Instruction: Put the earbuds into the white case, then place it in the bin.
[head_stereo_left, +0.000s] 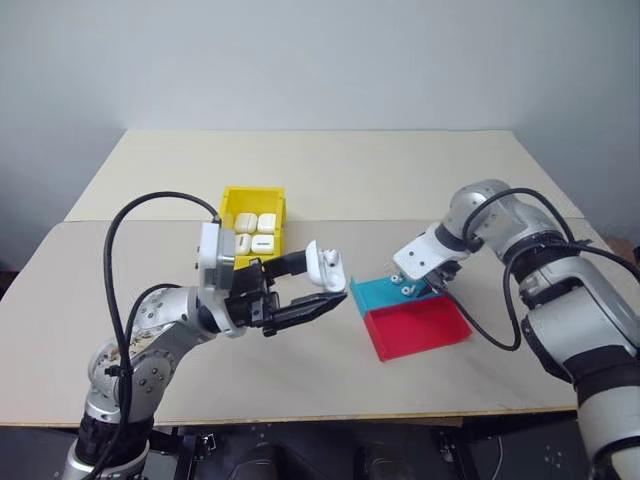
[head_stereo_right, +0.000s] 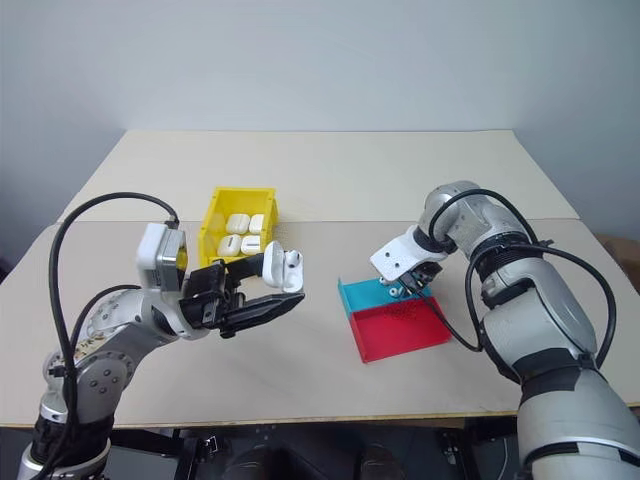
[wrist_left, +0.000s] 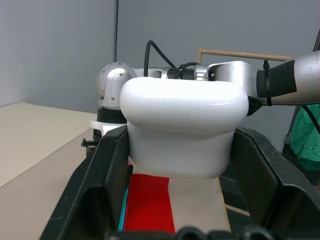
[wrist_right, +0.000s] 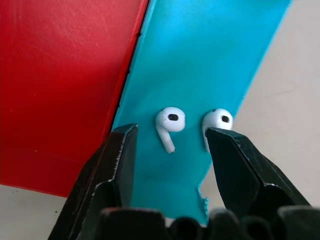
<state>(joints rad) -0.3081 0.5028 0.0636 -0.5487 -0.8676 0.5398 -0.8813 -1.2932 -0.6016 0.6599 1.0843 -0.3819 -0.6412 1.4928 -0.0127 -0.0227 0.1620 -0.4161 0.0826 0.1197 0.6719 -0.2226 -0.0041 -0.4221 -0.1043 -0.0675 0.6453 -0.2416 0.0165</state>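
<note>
Beige table (head_stereo_left: 330, 180): bin (head_stereo_left: 232, 200), tray (head_stereo_left: 420, 330).

Left gripper (head_stereo_right: 268, 290) grips white case (head_stereo_right: 286, 270) (lid up).

A glossy white case (head_stereo_left: 326, 265) with its lid flipped open is held above the table, 2 tiny white earbuds (wrist_right: 170, 122) lie side by side on cyan plastic, and a yellow bin (head_stereo_left: 232, 202) holds 4 closed cases.

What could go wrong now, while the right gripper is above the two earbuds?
The earbuds lie close together on the cyan tray, so the open right gripper might close on one and knock the other off its edge. The white case, open in the left gripper, could slip.
</note>
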